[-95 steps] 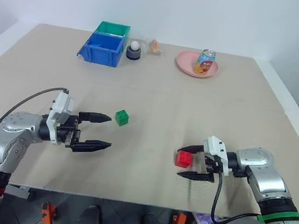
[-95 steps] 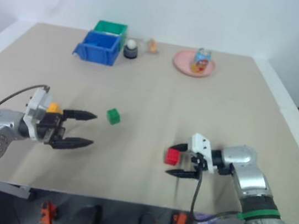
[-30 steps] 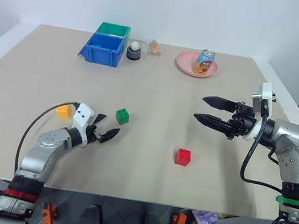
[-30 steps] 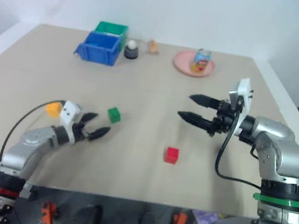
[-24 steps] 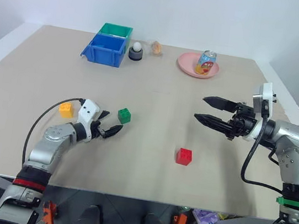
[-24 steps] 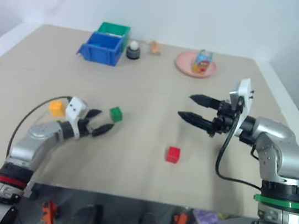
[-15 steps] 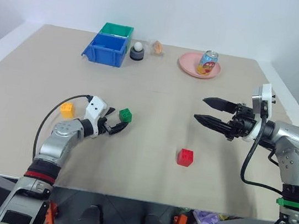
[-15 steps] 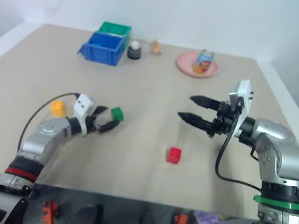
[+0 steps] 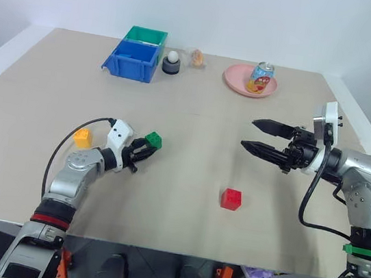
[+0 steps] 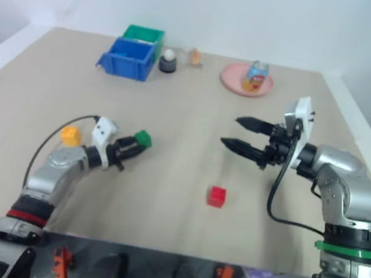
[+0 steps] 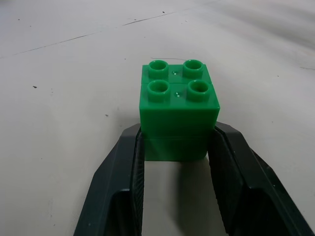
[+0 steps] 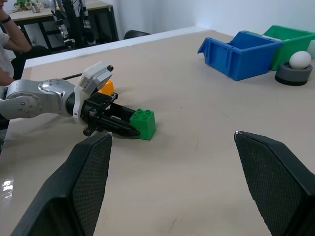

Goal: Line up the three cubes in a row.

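Observation:
The green cube (image 9: 154, 139) sits on the table left of centre, and my left gripper (image 9: 144, 148) is shut on its lower half; up close, the two black fingers (image 11: 125, 187) press the green cube's (image 11: 177, 110) sides. Just left of that arm lies the yellow-orange cube (image 9: 82, 138). Nearer the front, right of centre, the red cube (image 9: 232, 199) rests alone. My right gripper (image 9: 249, 134) hovers open above the table, behind and to the right of the red cube, holding nothing.
At the table's back stand a blue bin (image 9: 133, 61) with a green bin (image 9: 147, 35) behind it, an egg on a dark ring (image 9: 172, 61), and a pink plate (image 9: 236, 81) carrying a soda can (image 9: 261, 77). A person's arm (image 12: 12, 42) shows beyond the table.
My left gripper reached the green cube and shut on it. The right gripper moved up and away, still open.

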Action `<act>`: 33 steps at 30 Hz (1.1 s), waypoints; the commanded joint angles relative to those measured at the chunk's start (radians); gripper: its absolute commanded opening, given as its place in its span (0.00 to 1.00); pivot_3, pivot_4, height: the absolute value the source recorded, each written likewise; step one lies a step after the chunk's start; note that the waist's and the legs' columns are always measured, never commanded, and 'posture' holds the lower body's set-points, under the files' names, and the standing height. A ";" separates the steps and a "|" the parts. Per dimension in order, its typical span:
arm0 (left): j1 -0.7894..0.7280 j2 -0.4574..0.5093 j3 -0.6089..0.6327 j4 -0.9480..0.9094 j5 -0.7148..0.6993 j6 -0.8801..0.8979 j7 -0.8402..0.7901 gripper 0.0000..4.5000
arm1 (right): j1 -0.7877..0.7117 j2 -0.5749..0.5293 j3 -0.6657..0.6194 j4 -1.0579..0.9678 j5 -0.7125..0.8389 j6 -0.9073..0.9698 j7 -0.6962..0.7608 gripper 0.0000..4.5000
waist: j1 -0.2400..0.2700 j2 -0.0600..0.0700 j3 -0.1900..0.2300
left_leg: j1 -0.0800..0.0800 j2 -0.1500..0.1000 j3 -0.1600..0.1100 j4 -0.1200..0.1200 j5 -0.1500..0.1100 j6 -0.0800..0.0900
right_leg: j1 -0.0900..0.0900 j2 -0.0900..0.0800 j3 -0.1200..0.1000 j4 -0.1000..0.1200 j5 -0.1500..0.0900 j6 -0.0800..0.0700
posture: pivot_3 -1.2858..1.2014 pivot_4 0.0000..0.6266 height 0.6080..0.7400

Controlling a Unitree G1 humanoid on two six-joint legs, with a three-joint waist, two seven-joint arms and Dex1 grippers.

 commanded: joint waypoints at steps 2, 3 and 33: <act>0.001 0.016 -0.013 -0.050 -0.014 -0.004 -0.056 0.28 | -0.026 -0.017 -0.013 -0.005 0.003 -0.014 0.010 0.91 | -0.001 0.000 0.000 | 0.000 0.000 0.000 0.000 0.000 0.000 | 0.000 0.000 0.000 0.000 0.000 0.000 | 0.52 0.24 1.00; 0.001 0.025 -0.018 -0.063 -0.019 -0.012 -0.083 0.28 | -0.028 -0.017 -0.012 -0.004 0.002 -0.014 0.010 0.91 | -0.001 0.000 0.000 | 0.000 0.000 0.000 0.000 0.000 0.000 | 0.000 0.000 0.000 0.000 0.000 0.000 | 0.52 0.24 1.00; -0.036 0.080 -0.195 0.005 -0.034 -0.263 -0.623 0.28 | 0.214 -0.193 -0.050 -0.335 0.172 0.086 0.165 0.91 | -0.004 0.000 0.000 | -0.001 0.001 0.000 -0.003 -0.001 -0.001 | -0.002 0.001 0.000 0.000 -0.005 -0.002 | 0.52 0.24 1.00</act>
